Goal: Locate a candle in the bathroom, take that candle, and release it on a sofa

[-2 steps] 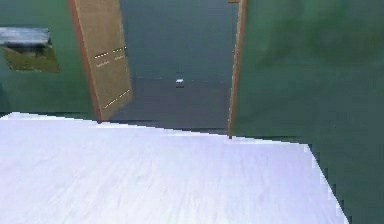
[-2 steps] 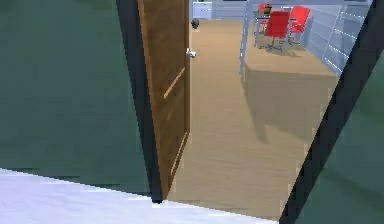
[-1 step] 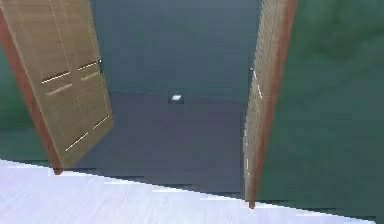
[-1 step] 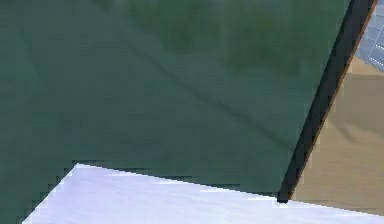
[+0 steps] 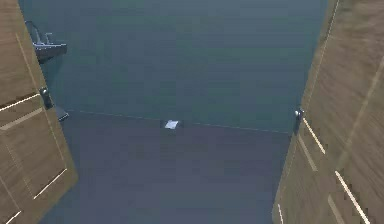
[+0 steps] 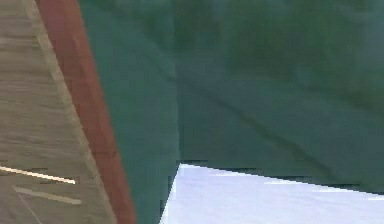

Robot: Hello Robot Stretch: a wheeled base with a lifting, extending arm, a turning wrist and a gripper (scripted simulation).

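Forward view, sides: a wooden left door leaf point(image 5: 25, 140) and a wooden right door leaf point(image 5: 335, 130) frame the way ahead, each with a small dark handle on its inner edge.
Forward view, middle: a plain dark teal wall point(image 5: 190, 60) meets a darker floor point(image 5: 170, 185).
Forward view, wall's foot: a small white object point(image 5: 171, 124) lies where the wall and floor join, too small to name.
Forward view, upper left: a dark wall fixture point(image 5: 45, 43) juts out beside the left door leaf; what kind it is cannot be told.
Arm side view, left: a wooden panel point(image 6: 35, 120) with a red-brown edge point(image 6: 85, 100) slants across the picture.
Arm side view, rest: a teal corner wall point(image 6: 260, 80) stands above a flat pale surface point(image 6: 270, 200) at the bottom right.
Candle, place: cannot tell; nothing here has a shape that can safely be called a candle.
Candle, handling (judgement): probably light and stiff, with waxy, rather slippery sides that could dent or chip. A hold across the middle of its body seems best, with the candle kept upright.
Gripper: its state cannot be told from these views.
Writing and brands: none can be read.
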